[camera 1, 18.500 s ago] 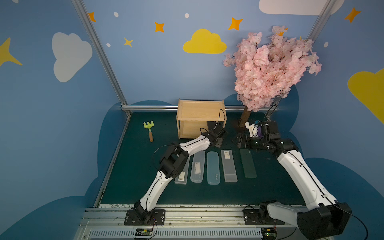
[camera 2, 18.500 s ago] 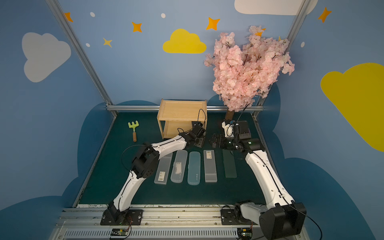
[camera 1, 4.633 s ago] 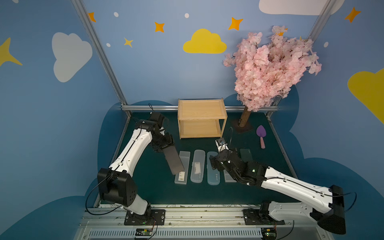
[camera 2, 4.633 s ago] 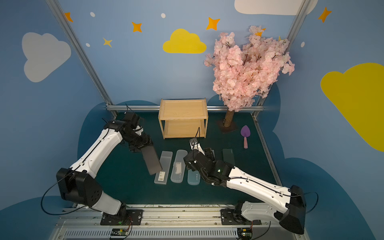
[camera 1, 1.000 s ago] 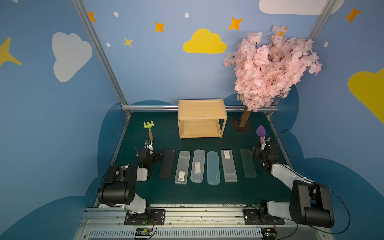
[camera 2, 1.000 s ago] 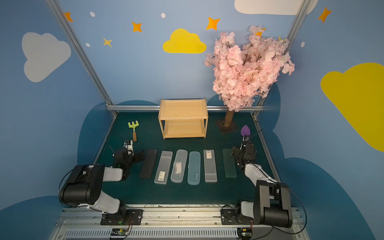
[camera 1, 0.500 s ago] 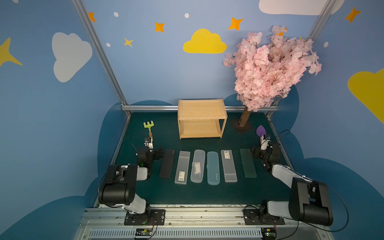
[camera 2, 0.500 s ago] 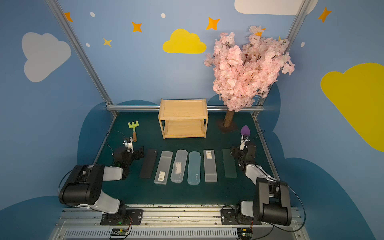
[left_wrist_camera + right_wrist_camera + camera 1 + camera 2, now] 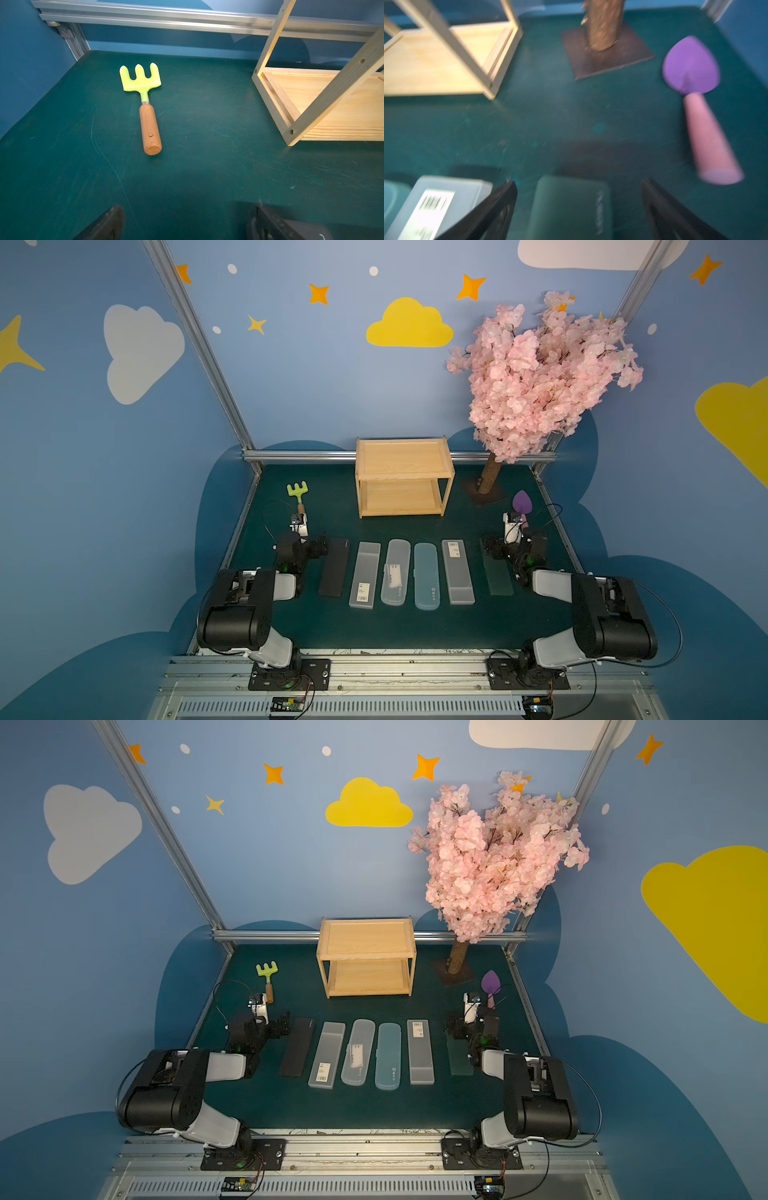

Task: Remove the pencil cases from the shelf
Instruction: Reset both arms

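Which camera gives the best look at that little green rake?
The left wrist view: the green rake lies close, sharp and whole. Both top views show the rake small; the right wrist view misses it.

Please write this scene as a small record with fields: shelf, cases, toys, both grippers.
shelf: two-tier light wooden shelf, both boards bare
cases: row on dark green mat: black plastic case, frosted case, clear rounded case, light teal case, second frosted case, dark green case
toys: green toy rake, purple toy shovel
left gripper: open, empty
right gripper: open, astride dark green case, not gripping

Green rake (image 9: 143, 99) lies on mat beside wooden shelf (image 9: 324, 99)
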`<state>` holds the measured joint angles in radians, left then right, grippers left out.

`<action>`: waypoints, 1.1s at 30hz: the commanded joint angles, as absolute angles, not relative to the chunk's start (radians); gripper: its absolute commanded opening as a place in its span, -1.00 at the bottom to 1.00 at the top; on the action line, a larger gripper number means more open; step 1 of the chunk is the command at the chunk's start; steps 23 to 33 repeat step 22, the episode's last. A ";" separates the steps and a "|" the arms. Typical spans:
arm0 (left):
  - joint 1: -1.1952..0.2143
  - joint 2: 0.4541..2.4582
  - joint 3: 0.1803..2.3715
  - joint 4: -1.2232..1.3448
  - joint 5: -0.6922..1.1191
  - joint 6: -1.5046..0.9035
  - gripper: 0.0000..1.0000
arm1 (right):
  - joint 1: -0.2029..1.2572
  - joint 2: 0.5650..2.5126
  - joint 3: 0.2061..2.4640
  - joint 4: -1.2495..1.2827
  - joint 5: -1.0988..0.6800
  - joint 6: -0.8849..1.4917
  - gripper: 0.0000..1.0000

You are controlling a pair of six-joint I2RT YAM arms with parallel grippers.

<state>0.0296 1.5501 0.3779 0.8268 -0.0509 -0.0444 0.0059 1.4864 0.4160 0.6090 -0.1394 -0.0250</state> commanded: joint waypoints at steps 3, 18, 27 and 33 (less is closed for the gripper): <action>0.015 1.538 0.391 0.830 -0.074 -0.023 1.00 | 0.018 1.474 0.457 0.622 -0.106 -0.053 0.96; 0.014 1.539 0.395 0.824 -0.055 -0.013 1.00 | 0.018 1.476 0.463 0.617 -0.091 -0.044 0.96; 0.015 1.537 0.393 0.825 -0.054 -0.015 1.00 | 0.018 1.476 0.463 0.617 -0.091 -0.044 0.97; 0.015 1.537 0.393 0.825 -0.054 -0.015 1.00 | 0.018 1.476 0.463 0.617 -0.091 -0.044 0.97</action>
